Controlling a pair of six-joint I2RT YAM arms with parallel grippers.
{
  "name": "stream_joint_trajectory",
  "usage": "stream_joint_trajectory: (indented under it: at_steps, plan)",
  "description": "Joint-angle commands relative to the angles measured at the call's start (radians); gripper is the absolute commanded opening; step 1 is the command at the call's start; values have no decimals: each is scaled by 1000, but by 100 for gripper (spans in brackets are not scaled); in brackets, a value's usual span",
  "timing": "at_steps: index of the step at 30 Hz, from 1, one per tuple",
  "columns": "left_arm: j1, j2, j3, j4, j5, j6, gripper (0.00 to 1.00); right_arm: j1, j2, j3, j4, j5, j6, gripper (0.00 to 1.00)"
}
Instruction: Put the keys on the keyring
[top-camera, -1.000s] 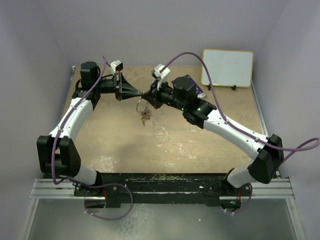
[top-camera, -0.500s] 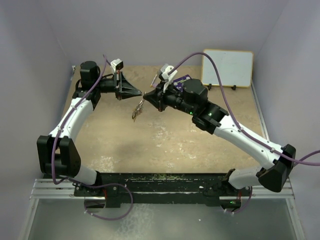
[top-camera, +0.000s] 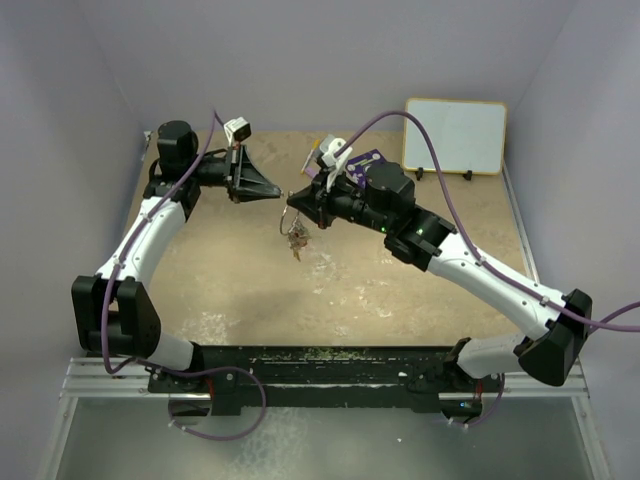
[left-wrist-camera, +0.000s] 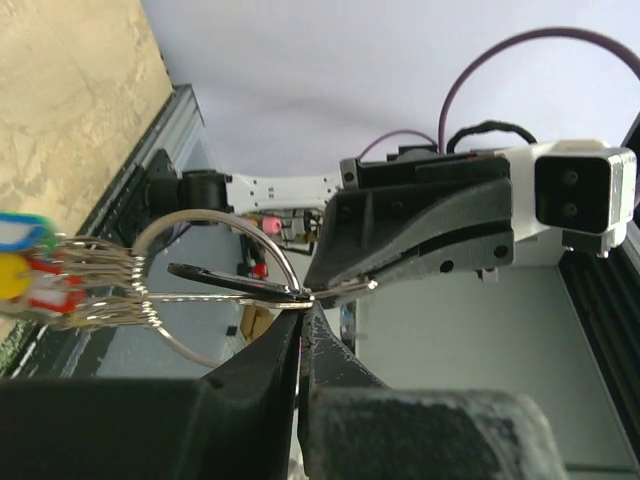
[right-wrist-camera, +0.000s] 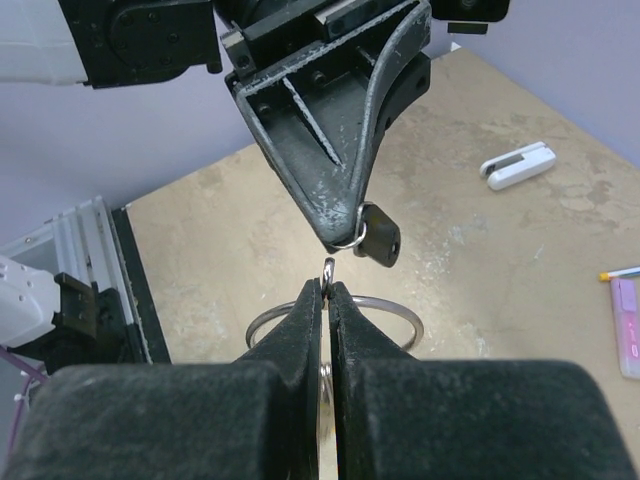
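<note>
The keyring (top-camera: 290, 217) is a thin silvery wire ring that hangs in the air over the middle of the table. Several keys (top-camera: 297, 240) dangle from it. My right gripper (top-camera: 294, 201) is shut on the keyring (right-wrist-camera: 335, 318) at its top. In the left wrist view the keyring (left-wrist-camera: 170, 345) carries keys with blue-green, yellow and red tags (left-wrist-camera: 25, 265). My left gripper (top-camera: 278, 192) is shut on a black-tagged key (right-wrist-camera: 379, 236) by its small ring, a little apart from the right fingertips. The same black-tagged key (left-wrist-camera: 215, 279) lies across the keyring in the left wrist view.
A whiteboard (top-camera: 455, 135) leans on the back wall at the right. A purple card (top-camera: 372, 158) lies partly under the right arm. A white clip-like piece (right-wrist-camera: 517, 165) and a pink-purple object (right-wrist-camera: 627, 340) lie on the tan table (top-camera: 250, 280).
The right arm swung outward to the right. The keyring and keys swung left, then settled hanging straight down. The two grippers' tips have drawn slightly apart.
</note>
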Motion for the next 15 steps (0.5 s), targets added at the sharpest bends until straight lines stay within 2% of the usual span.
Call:
stream_joint_trajectory:
  at_steps: [1, 4, 5, 6, 7, 9, 15]
  plan:
    - [-12, -13, 71, -94, 139, 106, 4, 3, -58, -9, 65, -40, -34, 0]
    - [-23, 4, 120, -308, 203, 269, 4, 3, -69, -10, 43, -71, -43, 0]
    - [-34, 19, 158, -445, 240, 345, 4, 3, -70, -8, 37, -89, -45, 0]
    - [-41, 46, 198, -636, 284, 488, 4, 3, -69, -6, 31, -106, -45, 0]
    - [-41, 65, 220, -759, 298, 606, 4, 3, -68, -5, 25, -124, -45, 0]
    - [-42, 55, 198, -695, 299, 560, 4, 4, -74, -6, 13, -145, -46, 0]
    - [-41, 39, 171, -710, 300, 575, 4, 10, -125, 2, -32, -139, -73, 0]
